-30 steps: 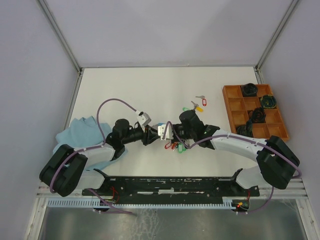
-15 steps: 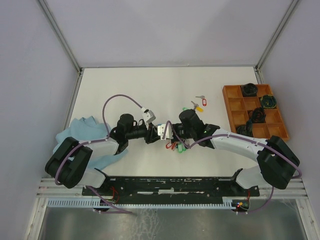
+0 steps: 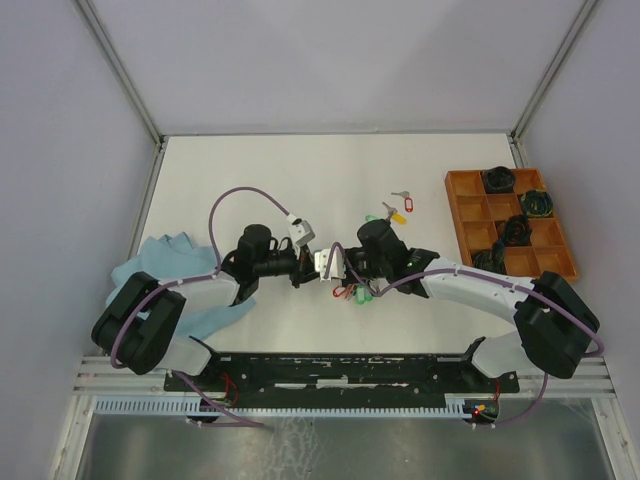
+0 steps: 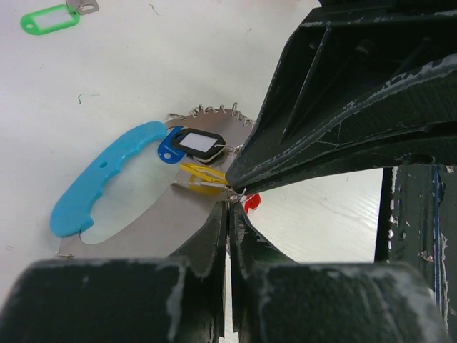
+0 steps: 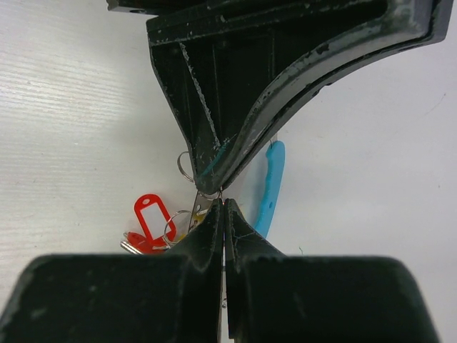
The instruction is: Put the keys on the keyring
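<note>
The keyring shows as a flat grey plate with a bright blue handle and small wire rings along its edge. Keys with black [image 4: 198, 143], yellow [image 4: 203, 179] and red [image 5: 151, 216] tags hang on it; from above they form a small bunch [image 3: 355, 293]. My left gripper [image 4: 229, 205] [image 3: 300, 273] is shut on one ring's thin wire. My right gripper [image 5: 223, 205] [image 3: 334, 272] is shut on the same wire, its tips touching the left ones. Loose keys with a yellow tag [image 3: 400, 213] and a green tag [image 3: 374, 219] [image 4: 50, 18] lie on the table beyond the grippers.
An orange compartment tray [image 3: 462, 213] holding dark coiled bundles stands at the right. A light blue cloth [image 3: 160, 268] lies under the left arm at the left. Grey walls close in the white table [image 3: 300, 170] on three sides.
The left arm has moved right until its tips meet the right gripper's, and its jaws have closed. The right gripper has stayed shut in place.
</note>
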### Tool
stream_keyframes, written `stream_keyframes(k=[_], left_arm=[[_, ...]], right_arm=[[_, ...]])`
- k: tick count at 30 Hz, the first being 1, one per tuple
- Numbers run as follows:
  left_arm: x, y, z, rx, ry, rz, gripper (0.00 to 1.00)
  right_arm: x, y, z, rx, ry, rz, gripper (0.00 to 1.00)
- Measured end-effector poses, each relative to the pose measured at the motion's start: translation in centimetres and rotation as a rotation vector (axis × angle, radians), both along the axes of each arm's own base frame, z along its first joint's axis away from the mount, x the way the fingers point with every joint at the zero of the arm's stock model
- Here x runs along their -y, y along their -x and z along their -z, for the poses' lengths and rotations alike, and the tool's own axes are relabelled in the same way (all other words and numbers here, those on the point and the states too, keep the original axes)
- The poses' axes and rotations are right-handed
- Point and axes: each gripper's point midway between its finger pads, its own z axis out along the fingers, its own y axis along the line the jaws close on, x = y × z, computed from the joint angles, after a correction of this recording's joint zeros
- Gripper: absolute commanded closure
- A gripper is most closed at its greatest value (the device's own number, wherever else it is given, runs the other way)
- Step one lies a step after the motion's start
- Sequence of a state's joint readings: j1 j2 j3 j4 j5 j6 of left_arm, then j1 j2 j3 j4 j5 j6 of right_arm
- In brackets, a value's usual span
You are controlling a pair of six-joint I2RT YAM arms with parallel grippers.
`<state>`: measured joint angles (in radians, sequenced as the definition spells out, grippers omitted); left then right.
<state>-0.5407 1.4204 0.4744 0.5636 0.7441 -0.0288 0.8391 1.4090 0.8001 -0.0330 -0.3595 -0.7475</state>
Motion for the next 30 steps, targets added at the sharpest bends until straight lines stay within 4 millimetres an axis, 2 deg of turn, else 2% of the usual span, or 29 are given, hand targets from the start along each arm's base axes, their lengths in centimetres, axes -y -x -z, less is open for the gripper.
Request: stream_keyframes(k=[16,30], left_arm=[[-0.8,-0.2,-2.0,0.071,0.019,-0.058,0.97],[-1.0,0.0,-2.1,0.101,0.065,-0.077,0.97]], right_arm=[[0.3,-0.4,0.4,0.001,0.020,0.021,0.99],[-0.4,0.1,1.0,-0.057,0.004,-0.022,0.99]])
